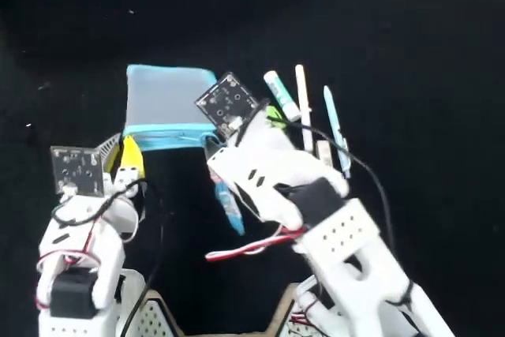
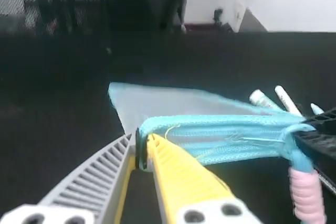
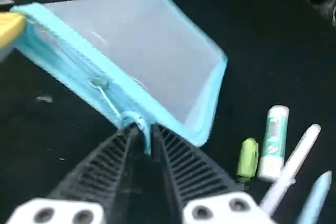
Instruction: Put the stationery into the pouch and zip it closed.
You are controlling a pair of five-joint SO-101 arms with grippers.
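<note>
High view: one pouch (image 1: 170,100), both arms at its zipper edge and nothing inside that I can see, so I'd say you're on the opening step. Lying outside it: one glue stick (image 1: 281,94), one white pen (image 1: 302,104) and a blue pen (image 1: 335,120).

Left wrist view: your left gripper (image 2: 140,142) is clamped on the pouch's corner.

Right wrist view: your right gripper (image 3: 143,129) is pinched onto the zipper pull (image 3: 137,121). There's also one small green piece (image 3: 247,158). The next move needs a steady pull along the zip.

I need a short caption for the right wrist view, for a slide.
Right tool pinches the pouch at its zipper; loose stationery lies beside it.
</note>
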